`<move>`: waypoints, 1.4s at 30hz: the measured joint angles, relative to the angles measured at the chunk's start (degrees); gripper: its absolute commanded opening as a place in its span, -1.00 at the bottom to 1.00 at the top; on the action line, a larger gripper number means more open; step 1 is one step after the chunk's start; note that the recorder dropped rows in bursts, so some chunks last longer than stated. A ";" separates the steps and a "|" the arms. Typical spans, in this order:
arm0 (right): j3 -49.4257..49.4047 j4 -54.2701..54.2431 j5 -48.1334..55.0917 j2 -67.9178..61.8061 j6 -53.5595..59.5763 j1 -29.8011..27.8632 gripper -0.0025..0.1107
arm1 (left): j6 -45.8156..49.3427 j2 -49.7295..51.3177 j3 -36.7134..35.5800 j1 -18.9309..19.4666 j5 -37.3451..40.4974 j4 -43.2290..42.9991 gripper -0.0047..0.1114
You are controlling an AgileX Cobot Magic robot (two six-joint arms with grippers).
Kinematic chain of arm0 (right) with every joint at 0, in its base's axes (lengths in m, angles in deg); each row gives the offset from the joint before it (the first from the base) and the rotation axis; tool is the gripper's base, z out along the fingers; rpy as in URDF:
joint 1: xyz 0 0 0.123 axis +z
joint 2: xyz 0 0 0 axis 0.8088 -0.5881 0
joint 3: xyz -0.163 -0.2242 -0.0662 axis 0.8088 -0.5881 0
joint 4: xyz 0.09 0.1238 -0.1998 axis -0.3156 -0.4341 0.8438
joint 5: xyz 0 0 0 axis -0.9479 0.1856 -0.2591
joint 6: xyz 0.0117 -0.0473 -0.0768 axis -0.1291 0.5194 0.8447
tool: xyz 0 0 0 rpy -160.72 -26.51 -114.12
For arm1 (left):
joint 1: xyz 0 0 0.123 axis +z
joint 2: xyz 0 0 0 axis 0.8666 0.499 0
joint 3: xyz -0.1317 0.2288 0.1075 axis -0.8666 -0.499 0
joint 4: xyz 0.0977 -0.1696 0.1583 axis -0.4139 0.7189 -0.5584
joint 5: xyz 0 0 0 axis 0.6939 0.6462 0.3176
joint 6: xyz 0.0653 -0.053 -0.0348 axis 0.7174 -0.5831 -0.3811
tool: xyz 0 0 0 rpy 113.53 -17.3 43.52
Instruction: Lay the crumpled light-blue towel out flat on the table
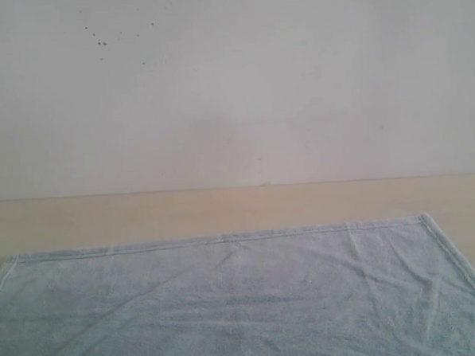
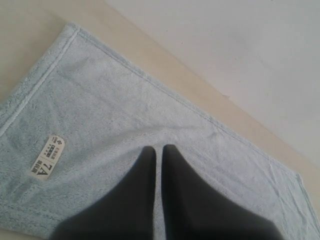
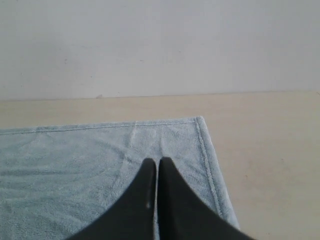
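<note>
Towel (image 3: 75, 165) flat, apparently under right hand (image 3: 157, 161)

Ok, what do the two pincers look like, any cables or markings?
Both look alike: the left pincer and right pincer each show two black fingers, broad at the base, tapering to narrow tips. No cables or markings show, apart from a tiny pale speck on one right finger. The exterior view shows neither arm.

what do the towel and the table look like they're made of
The towel looks like soft terry cloth, pale blue, matte: fuzzy nap, stitched hems, soft creases. The table looks like smooth laminate or painted board, cream, low sheen, with no grain visible; which one is unclear.
</note>
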 measured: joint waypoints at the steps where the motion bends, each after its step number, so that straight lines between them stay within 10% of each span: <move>1: 0.00 1.47 0.00 0.00 -1.38 0.00 -0.93 | 0.00 0.00 0.00 0.00 0.00 0.00 -0.85; 42: 0.00 5.71 0.69 0.00 -5.57 0.00 -0.93 | 0.00 0.00 -0.26 0.00 0.00 0.00 -0.85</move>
